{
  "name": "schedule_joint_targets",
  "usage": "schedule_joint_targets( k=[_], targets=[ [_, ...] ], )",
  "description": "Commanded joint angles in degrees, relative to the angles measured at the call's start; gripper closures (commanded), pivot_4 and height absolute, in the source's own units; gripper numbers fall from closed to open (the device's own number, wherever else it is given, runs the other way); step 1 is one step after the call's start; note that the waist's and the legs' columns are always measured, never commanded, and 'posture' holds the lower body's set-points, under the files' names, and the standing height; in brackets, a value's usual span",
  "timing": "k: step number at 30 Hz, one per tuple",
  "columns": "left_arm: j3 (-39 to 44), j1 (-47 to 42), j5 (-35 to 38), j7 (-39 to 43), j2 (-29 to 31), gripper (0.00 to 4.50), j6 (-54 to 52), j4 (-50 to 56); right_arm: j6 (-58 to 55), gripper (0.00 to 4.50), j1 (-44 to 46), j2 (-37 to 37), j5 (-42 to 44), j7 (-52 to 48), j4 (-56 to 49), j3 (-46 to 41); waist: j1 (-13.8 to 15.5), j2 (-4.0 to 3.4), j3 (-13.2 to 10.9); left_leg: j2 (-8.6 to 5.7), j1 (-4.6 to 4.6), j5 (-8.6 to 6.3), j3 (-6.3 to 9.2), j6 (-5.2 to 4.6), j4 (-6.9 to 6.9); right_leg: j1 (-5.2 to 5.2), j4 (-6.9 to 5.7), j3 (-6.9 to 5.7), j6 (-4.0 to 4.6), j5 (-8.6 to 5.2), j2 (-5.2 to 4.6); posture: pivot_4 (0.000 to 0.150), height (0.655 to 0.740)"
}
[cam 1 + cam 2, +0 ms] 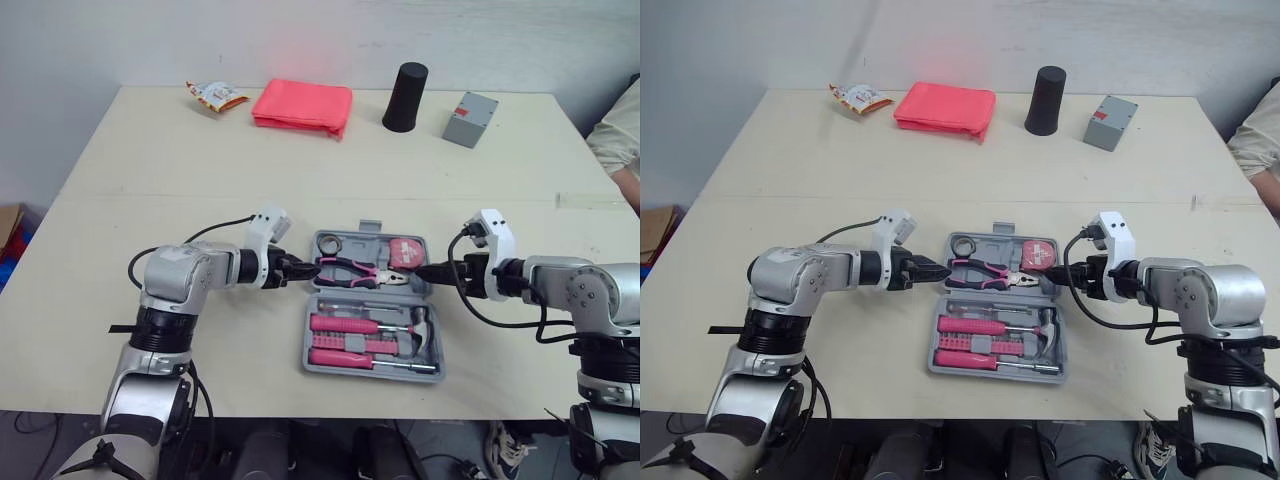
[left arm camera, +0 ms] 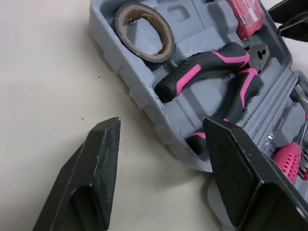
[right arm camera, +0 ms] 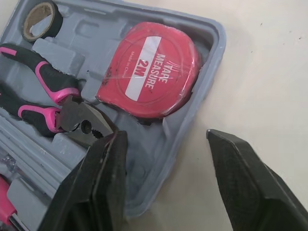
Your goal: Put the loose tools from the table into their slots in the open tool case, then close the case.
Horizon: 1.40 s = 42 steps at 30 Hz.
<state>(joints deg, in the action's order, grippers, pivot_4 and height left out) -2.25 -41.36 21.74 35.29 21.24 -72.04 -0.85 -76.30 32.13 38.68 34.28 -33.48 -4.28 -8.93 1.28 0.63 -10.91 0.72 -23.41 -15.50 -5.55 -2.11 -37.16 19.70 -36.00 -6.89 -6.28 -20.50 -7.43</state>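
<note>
Now the half-open, empty left claw (image 1: 305, 270) and right claw (image 1: 425, 271) have the tool case (image 1: 307, 352) between them; a crooked squeeze could make it slip.

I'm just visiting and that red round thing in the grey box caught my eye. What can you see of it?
It is a tape measure: a rounded red body, plastic by its look, with a white band printed TAPE MEASURE 2M, under glossy clear film. It lies flat in a moulded slot at the far right corner of the open tool case, beside the head of the pliers. The right gripper hovers open nearby, not touching.
</note>
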Motion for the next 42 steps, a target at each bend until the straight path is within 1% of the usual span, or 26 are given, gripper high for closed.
schedule_joint_targets(
  k=[1,2,3,4,5,11,16,19,22,25,26,30,33,36,38,40,42],
  targets=[
    [0.5,0.2,1.3,-0.3,0.0,3.22,0.5,1.9,1.7,2.83,-0.5,0.8,-0.6,0.0,-1.6,0.5,0.0,0.0,0.0,0.0,0.0,0.0,0.0,0.0,0.0,0.0,0.0,0.0,0.0,0.0,0.0,0.15,0.7355],
    [0.5,0.3,1.5,-0.5,-0.1,3.75,0.3,2.0,1.9,3.39,-0.6,0.8,-0.8,0.0,-1.6,0.7,0.0,0.0,0.0,0.0,0.0,0.0,0.0,0.0,0.01,0.0,0.0,0.0,0.0,0.0,0.0,0.15,0.7355],
    [0.6,0.2,1.6,-0.6,-0.1,4.11,0.3,1.9,2.1,3.76,-0.5,0.8,-0.9,0.0,-1.4,0.8,0.0,0.0,0.0,0.0,0.0,0.0,0.0,0.0,0.01,0.0,0.0,0.0,0.0,0.0,0.0,0.15,0.7355],
    [0.5,0.2,1.7,-0.8,-0.2,4.5,0.2,1.9,2.2,4.38,-0.5,0.6,-1.1,0.1,-1.4,0.9,0.0,0.0,0.0,0.0,0.0,0.0,0.0,0.0,0.01,0.0,0.0,0.0,0.0,0.0,-0.01,0.15,0.7355],
    [0.4,0.3,1.8,-0.9,-0.2,4.5,0.1,2.0,2.3,4.45,-0.5,0.6,-1.2,0.1,-1.5,1.1,0.0,0.0,0.0,0.0,0.07,0.0,0.0,0.0,0.02,-0.05,0.0,0.0,0.0,0.0,0.0,0.15,0.7355],
    [-0.5,0.7,2.0,-1.2,-1.1,4.5,1.0,3.3,4.2,4.45,0.2,-0.4,-1.6,0.8,-2.2,1.1,-0.1,0.0,0.0,0.0,0.11,0.0,-0.01,0.0,-0.01,-0.1,0.0,0.03,0.0,0.0,-0.03,0.15,0.7355],
    [-2.9,-0.1,-1.3,-0.4,0.2,4.5,10.7,3.6,11.5,4.45,0.3,-0.7,-3.9,0.8,-3.8,1.7,0.1,0.0,0.0,0.0,0.1,0.01,-0.02,0.01,-0.02,-0.09,0.0,0.03,0.0,0.0,-0.03,0.15,0.7355],
    [-5.1,-0.4,-5.3,1.0,1.7,4.5,22.7,2.9,21.8,4.45,0.0,-1.3,-8.3,1.9,-3.9,2.1,0.0,0.0,0.0,0.0,0.08,0.01,-0.08,0.02,0.01,-0.03,0.01,0.06,-0.01,0.0,-0.01,0.15,0.7355],
    [-5.6,0.7,-8.1,0.7,1.3,4.5,33.3,1.3,30.9,4.45,-1.3,-1.7,-12.1,1.9,-4.5,3.1,0.0,0.0,0.0,0.0,0.06,0.02,-0.19,0.03,0.06,0.07,0.0,0.13,-0.01,0.0,0.01,0.15,0.7355],
    [-6.3,4.1,-11.6,0.1,1.7,4.5,45.3,0.9,43.0,4.45,-6.4,-1.1,-18.5,2.6,-6.3,5.7,0.0,0.0,0.0,0.0,0.04,0.02,-0.21,0.03,0.08,0.1,0.01,0.13,-0.01,0.0,0.01,0.15,0.7355],
    [-6.3,4.9,-12.3,-0.2,1.6,4.5,47.8,0.8,45.6,4.45,-7.8,-1.1,-19.9,2.9,-6.4,6.2,0.0,0.0,0.0,0.0,0.01,0.02,-0.24,0.03,0.09,0.15,0.02,0.15,-0.01,0.0,0.01,0.15,0.7355],
    [-5.1,9.8,-14.7,-2.3,1.0,4.5,58.2,1.3,56.4,4.45,-14.0,-3.9,-23.0,5.2,-5.1,4.9,0.0,0.0,0.0,0.0,-0.02,-0.01,-0.28,0.02,0.16,0.21,0.03,0.15,-0.01,0.0,0.0,0.15,0.7355],
    [-6.3,14.3,-20.4,-6.1,1.6,4.5,68.7,1.2,65.5,4.45,-17.9,-5.4,-26.0,7.1,-2.0,4.3,-0.1,0.0,0.0,0.03,0.07,-0.01,-0.29,0.01,0.09,0.09,0.02,0.15,-0.01,0.01,-0.02,0.15,0.7355],
    [-6.3,17.2,-25.0,-10.8,1.2,4.5,75.1,0.2,75.0,4.45,-20.7,-6.6,-28.3,7.7,0.9,4.2,-0.1,0.0,0.0,0.07,0.16,-0.01,-0.29,0.0,0.09,0.03,0.01,0.19,-0.01,0.01,-0.07,0.15,0.7355],
    [-5.7,18.5,-27.1,-13.8,1.0,4.5,77.4,-0.1,80.2,4.45,-22.3,-6.9,-29.6,7.7,2.8,4.4,-0.1,0.0,0.0,0.08,0.16,-0.02,-0.28,0.0,0.09,0.01,0.02,0.19,-0.01,0.0,-0.1,0.15,0.7355],
    [-4.7,19.8,-28.7,-16.2,0.8,4.5,78.1,0.1,84.5,4.45,-24.0,-7.1,-30.6,7.5,4.6,4.7,-0.1,0.0,0.0,0.09,0.18,-0.02,-0.28,-0.01,0.09,0.0,0.02,0.19,-0.01,0.01,-0.11,0.15,0.7355],
    [-4.0,21.4,-28.2,-16.2,0.9,4.5,78.5,0.8,89.3,4.45,-25.7,-6.8,-31.6,6.9,6.3,5.1,-0.2,0.0,0.0,0.1,0.19,-0.02,-0.28,-0.01,0.1,0.0,0.01,0.19,-0.01,0.0,-0.12,0.15,0.7355]
  ],
)
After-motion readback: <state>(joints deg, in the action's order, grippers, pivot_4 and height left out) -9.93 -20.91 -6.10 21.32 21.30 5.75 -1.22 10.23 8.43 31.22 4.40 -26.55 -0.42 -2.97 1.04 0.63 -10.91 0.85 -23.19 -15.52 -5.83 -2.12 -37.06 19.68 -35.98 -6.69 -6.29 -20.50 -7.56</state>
